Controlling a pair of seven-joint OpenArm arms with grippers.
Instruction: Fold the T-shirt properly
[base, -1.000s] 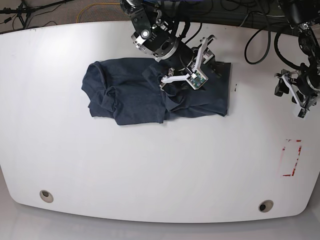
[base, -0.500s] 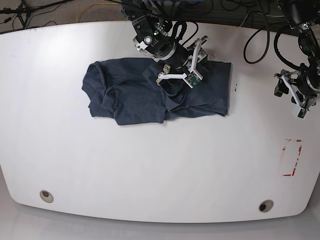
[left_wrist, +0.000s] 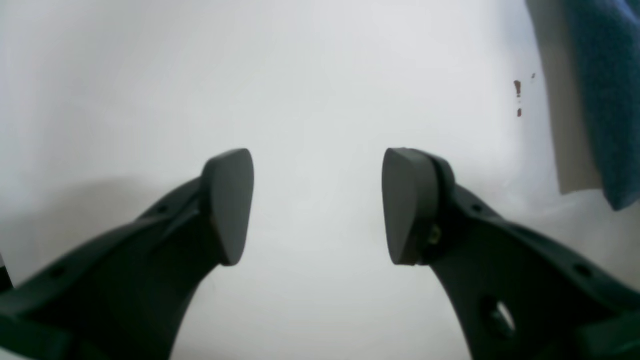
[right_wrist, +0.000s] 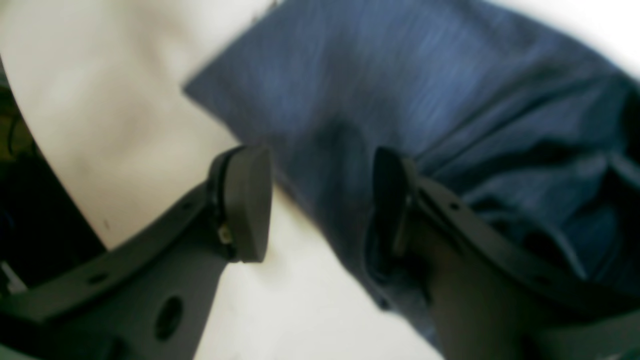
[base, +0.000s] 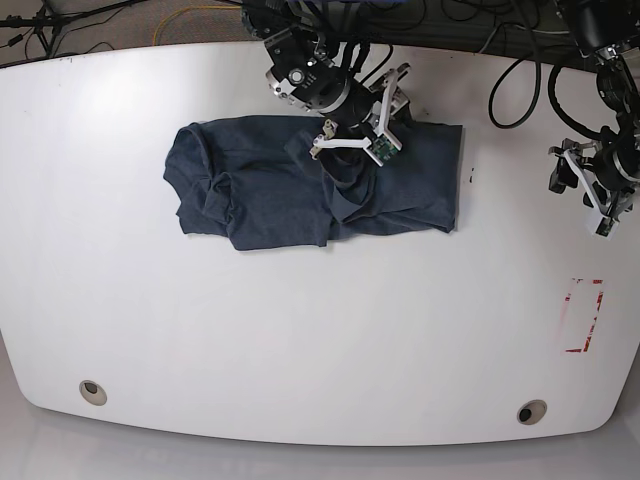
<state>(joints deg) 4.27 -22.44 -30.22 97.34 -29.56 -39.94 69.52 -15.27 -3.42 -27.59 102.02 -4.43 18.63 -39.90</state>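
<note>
The dark navy T-shirt (base: 260, 185) lies crumpled and partly folded over itself on the far middle of the white table (base: 300, 330). My right gripper (base: 362, 113) hangs over its far edge, jaws open. In the right wrist view the right gripper (right_wrist: 322, 200) straddles the T-shirt (right_wrist: 450, 90) border: one finger over bare table, the other over cloth, nothing pinched between them. My left gripper (base: 586, 195) stays off to the right, apart from the cloth. Seen from the left wrist, the left gripper (left_wrist: 317, 205) is open above bare table, with a T-shirt (left_wrist: 607, 75) corner at the upper right.
A red tape outline (base: 583, 315) marks the table's right side. Two round holes (base: 92, 391) (base: 531, 411) sit near the front edge. Black cables (base: 520, 90) trail over the far right edge. Small brown specks (left_wrist: 517, 90) dot the table beside the shirt.
My right arm has moved down and to the left over the shirt, toward the table's far edge, jaws still open. The left arm and the shirt have not moved.
</note>
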